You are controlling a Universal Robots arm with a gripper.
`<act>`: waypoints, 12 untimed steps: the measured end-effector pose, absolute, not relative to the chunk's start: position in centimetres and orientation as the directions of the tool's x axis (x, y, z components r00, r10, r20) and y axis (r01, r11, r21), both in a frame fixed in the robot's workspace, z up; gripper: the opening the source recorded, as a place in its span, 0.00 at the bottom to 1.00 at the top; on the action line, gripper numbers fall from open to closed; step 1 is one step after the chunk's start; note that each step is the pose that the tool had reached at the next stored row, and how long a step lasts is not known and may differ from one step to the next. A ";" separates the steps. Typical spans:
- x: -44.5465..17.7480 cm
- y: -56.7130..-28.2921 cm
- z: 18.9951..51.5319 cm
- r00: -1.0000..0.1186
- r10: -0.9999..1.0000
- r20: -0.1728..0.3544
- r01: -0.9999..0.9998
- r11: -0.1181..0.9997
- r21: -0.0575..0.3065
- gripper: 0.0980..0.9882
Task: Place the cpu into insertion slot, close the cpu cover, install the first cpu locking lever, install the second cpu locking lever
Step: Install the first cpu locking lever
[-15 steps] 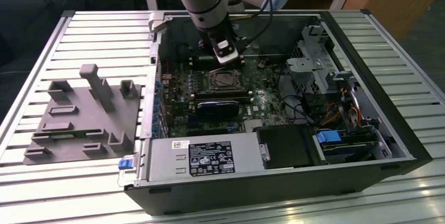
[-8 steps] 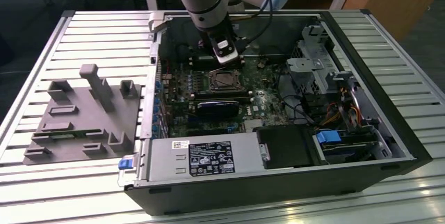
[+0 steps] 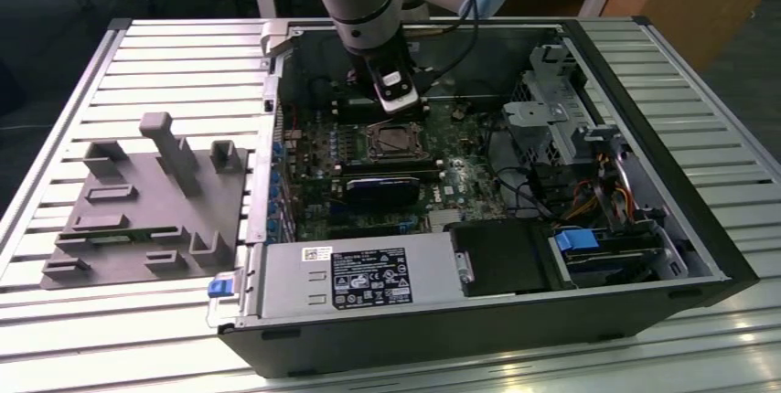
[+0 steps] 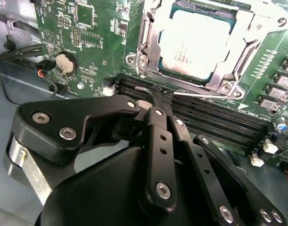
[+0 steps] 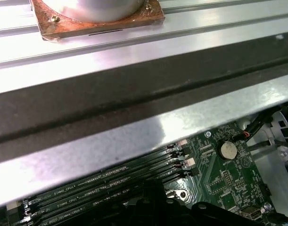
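Sitting in insertion slot [image 4: 134, 60]: cpu [image 4: 195, 44] | cpu cover [image 4: 245, 26] down over it | fingers [image 4: 160, 117] pressed together

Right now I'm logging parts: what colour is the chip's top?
Silvery-grey metal; the chip shows best in the second wrist view.

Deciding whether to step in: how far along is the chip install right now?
Done: the chip sits in place, with the metal cover frame down flat around it. In hand: the hand is low beside the frame, its tip at a thin lever wire. Left: I can't tell that either lever is latched, so count both as pending.
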State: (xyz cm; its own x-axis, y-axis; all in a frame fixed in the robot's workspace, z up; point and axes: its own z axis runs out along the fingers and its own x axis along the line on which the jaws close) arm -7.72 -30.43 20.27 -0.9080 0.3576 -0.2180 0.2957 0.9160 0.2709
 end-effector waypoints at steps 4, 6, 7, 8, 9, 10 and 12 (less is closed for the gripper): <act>-7.5 -30.4 20.1 -0.903 0.371 -0.218 0.309 0.912 0.271 0.00; -7.5 -30.4 20.0 -0.899 0.379 -0.218 0.318 0.909 0.271 0.00; -7.5 -30.4 20.0 -0.898 0.383 -0.218 0.322 0.907 0.271 0.00; -7.5 -30.4 19.9 -0.896 0.386 -0.218 0.325 0.906 0.271 0.00; -7.5 -30.4 19.9 -0.895 0.389 -0.218 0.327 0.905 0.271 0.00; -7.5 -30.4 19.8 -0.894 0.390 -0.218 0.329 0.905 0.270 0.00; -7.5 -30.4 19.7 -0.893 0.393 -0.219 0.332 0.904 0.269 0.00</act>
